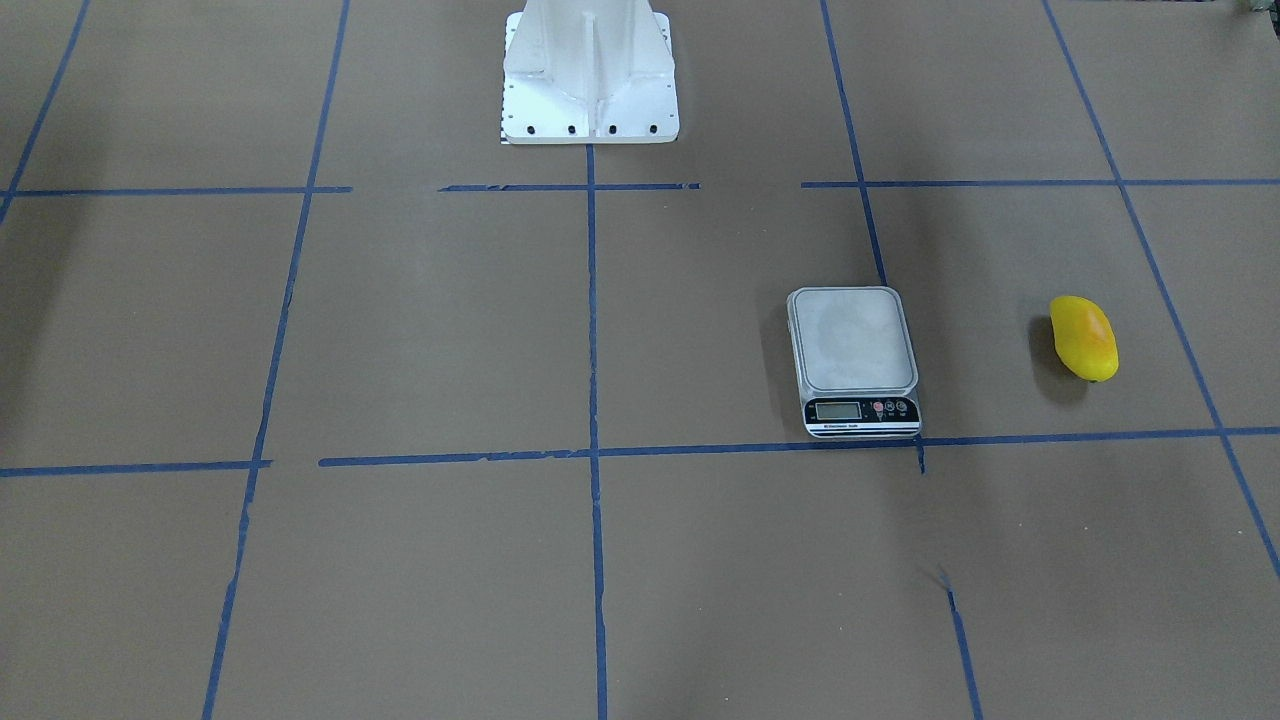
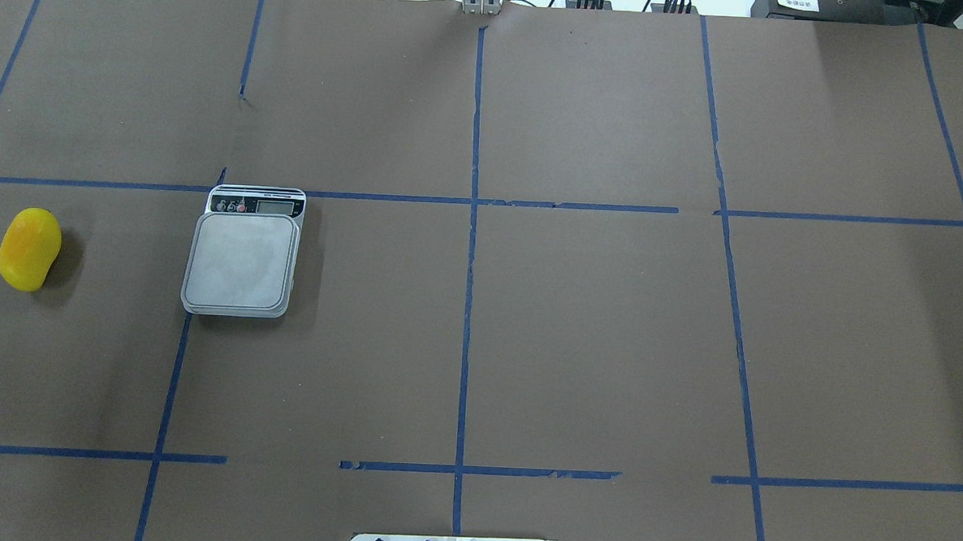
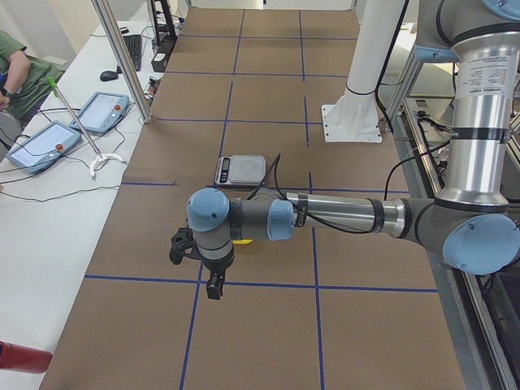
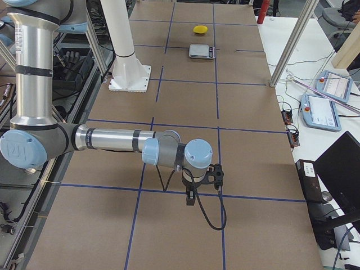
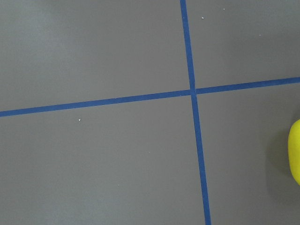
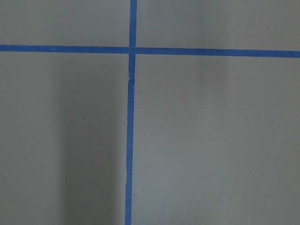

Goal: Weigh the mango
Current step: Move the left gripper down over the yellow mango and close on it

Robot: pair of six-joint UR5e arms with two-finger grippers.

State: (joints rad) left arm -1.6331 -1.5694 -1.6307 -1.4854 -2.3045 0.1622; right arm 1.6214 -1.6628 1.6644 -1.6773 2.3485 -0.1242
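The mango (image 1: 1083, 337) is glossy yellow with an orange blush and lies on the brown table, apart from the scale, on the robot's left side (image 2: 29, 248). The silver scale (image 1: 852, 340) stands with a bare platform (image 2: 242, 260). My left gripper (image 3: 180, 246) shows only in the exterior left view, hanging over the table near the mango, which the arm mostly hides; I cannot tell if it is open. The left wrist view shows the mango's edge (image 5: 295, 150). My right gripper (image 4: 215, 174) shows only in the exterior right view, far from both; I cannot tell its state.
The white robot pedestal (image 1: 590, 75) stands at the table's robot-side middle. Blue tape lines grid the brown surface. A side bench with tablets (image 3: 101, 110), cables and metal posts (image 3: 122, 57) runs along the operators' side, where a person (image 3: 16, 73) sits.
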